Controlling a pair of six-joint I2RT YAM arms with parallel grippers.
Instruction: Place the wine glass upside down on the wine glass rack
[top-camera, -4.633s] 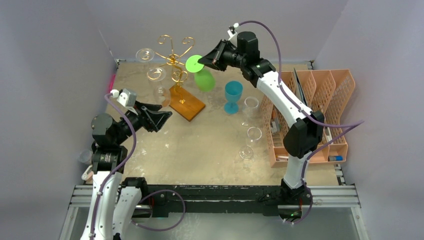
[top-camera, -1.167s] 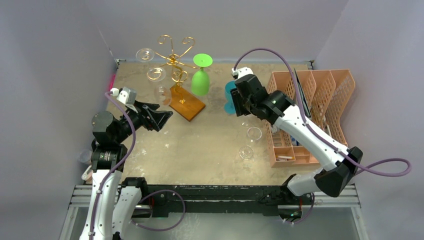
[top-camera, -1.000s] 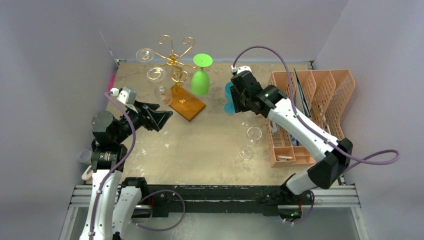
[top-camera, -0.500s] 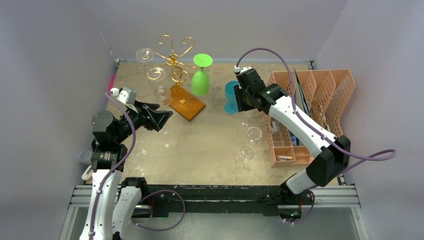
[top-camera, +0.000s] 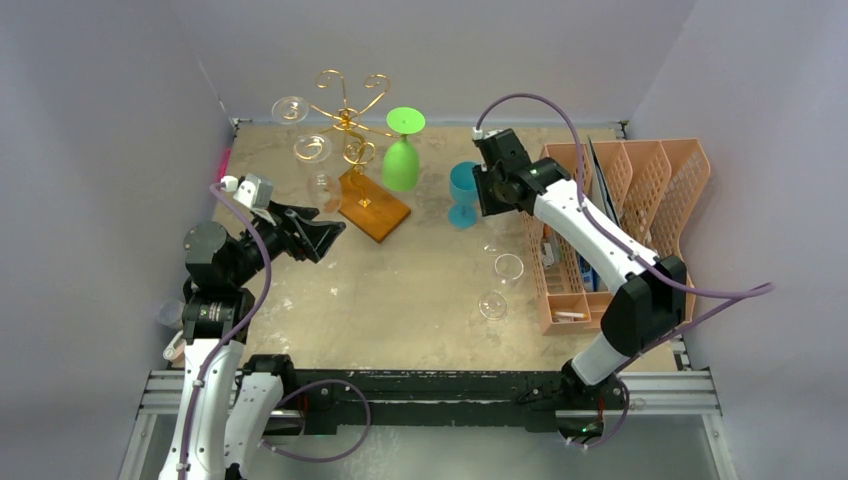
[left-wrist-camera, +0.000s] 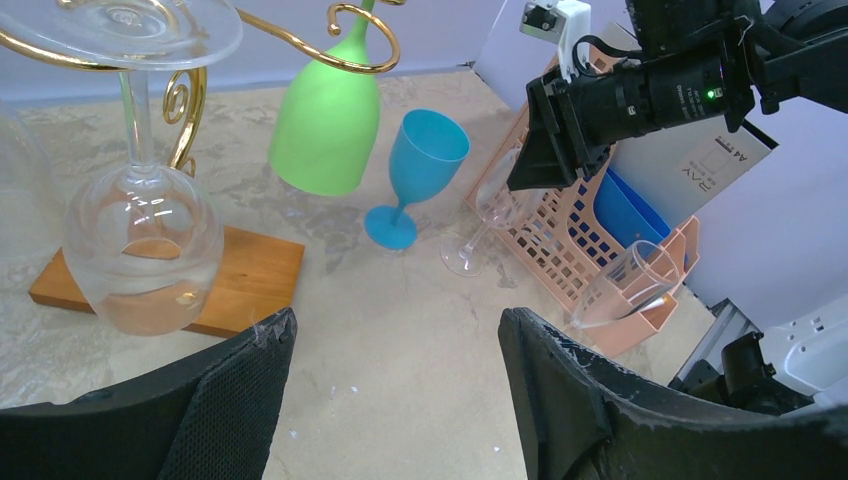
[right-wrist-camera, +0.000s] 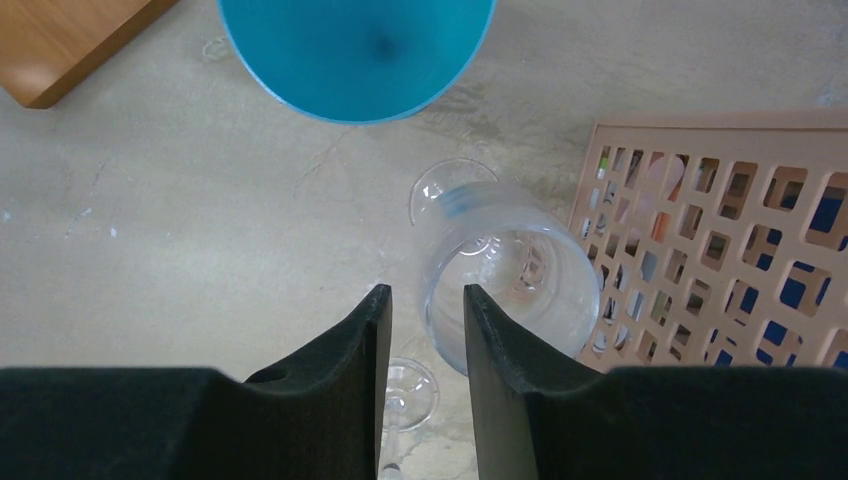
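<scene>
Watching, I saw right gripper (right-wrist-camera: 425, 295) narrowly parted, empty, clear glass (right-wrist-camera: 510, 280) just past its fingertips, left gripper (left-wrist-camera: 390, 330) spread wide, empty.

This is a robotics lab test cell — plain lilac walls (top-camera: 110, 90) box in a scuffed counter (top-camera: 400, 290). Bare aluminium rail (top-camera: 680, 390) runs along its near edge, my purple cables (top-camera: 540, 103) loop loose, and a wine glass rack (top-camera: 347, 122) and an orange mesh organizer (top-camera: 650, 175) stand on it.
</scene>
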